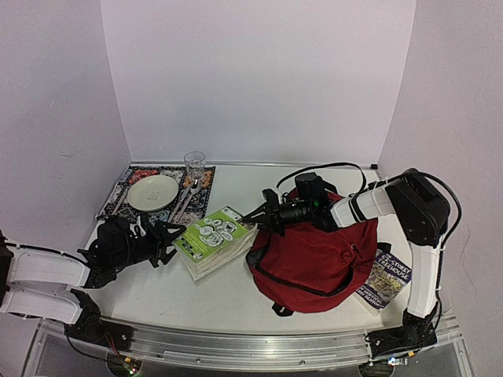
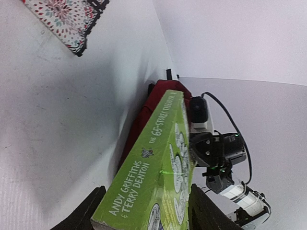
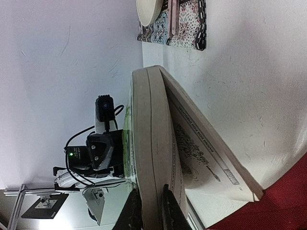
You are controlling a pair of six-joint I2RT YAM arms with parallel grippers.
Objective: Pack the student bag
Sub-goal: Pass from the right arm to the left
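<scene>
the student bag (image 1: 314, 263) sits slumped on the worktop (image 1: 228, 302), a soft dark-red heap, and from where i stand i can't tell whether its black zip is undone enough to take anything. just to the left of the bag is a thick green book (image 1: 214, 234). my guess is it was put there so the trip into the bag is short. both arms are working that book from opposite ends. the right claw (image 1: 258, 216) reaches across the top of the bag to the book's near end, and in its own camera it is pinched tight on the pale page edges, probably to steady or lift that end. the left claw (image 1: 173, 243) is at the end farthest from the bag. its fingers (image 2: 84, 213) stand apart on either side of the green book, close against spine and cover, but i cannot tell whether they are pressing it yet. a hold at both ends makes sense for something this long and heavy. the book's back cover splays out towards the bag and might catch. another book (image 1: 391, 276) leans against the bag's right side, presumably waiting its turn. well behind and to the left of the bag, a patterned placemat (image 1: 118, 203) holds a plate (image 1: 152, 192) and a glass (image 1: 194, 166), apart from the packing.
</scene>
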